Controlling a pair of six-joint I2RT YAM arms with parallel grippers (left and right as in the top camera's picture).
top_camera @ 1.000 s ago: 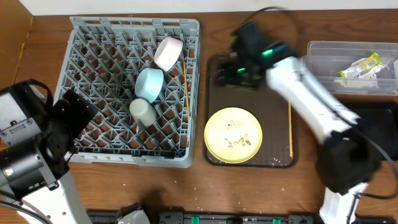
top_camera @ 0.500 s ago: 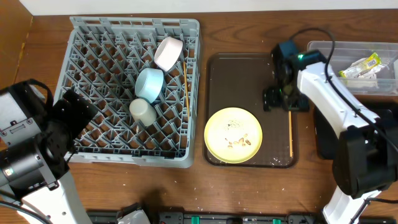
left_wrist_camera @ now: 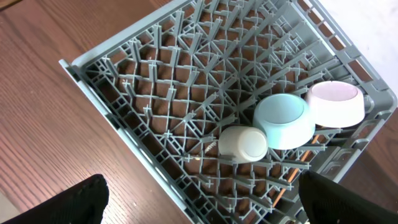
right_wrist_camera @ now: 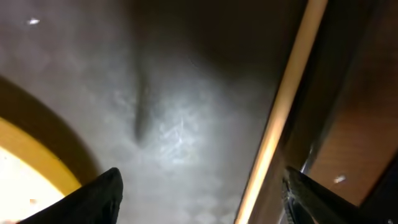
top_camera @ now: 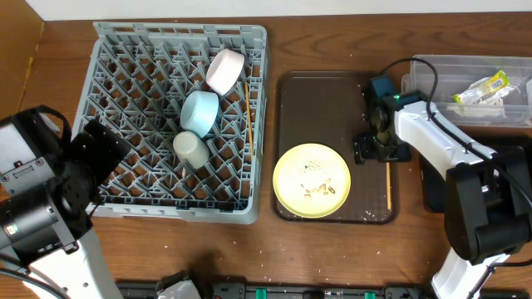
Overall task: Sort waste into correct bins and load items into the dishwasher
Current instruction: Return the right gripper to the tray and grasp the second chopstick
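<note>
My right gripper (top_camera: 378,149) hangs open low over the right edge of the brown tray (top_camera: 332,100). In the right wrist view a wooden chopstick (right_wrist_camera: 280,112) lies between the open fingers (right_wrist_camera: 106,196), close to the right one. The yellow plate (top_camera: 312,179) with whitish scraps (top_camera: 320,189) sits on the tray, left of the gripper. The grey rack (top_camera: 133,166) holds the pink bowl (top_camera: 224,71), blue bowl (top_camera: 199,112), cream cup (top_camera: 190,148) and a second chopstick (top_camera: 249,112). My left gripper (left_wrist_camera: 205,211) is open and empty above the rack's near-left edge.
The clear tub (top_camera: 432,66) at the back right holds the yellow-green wrapper (top_camera: 484,88). The black tray (top_camera: 432,187) lies in front of it, mostly hidden by my right arm. Cables run over the tub's left side.
My right arm has swung from the tray's far end to its right edge and come down over the chopstick. The left arm has not moved.
</note>
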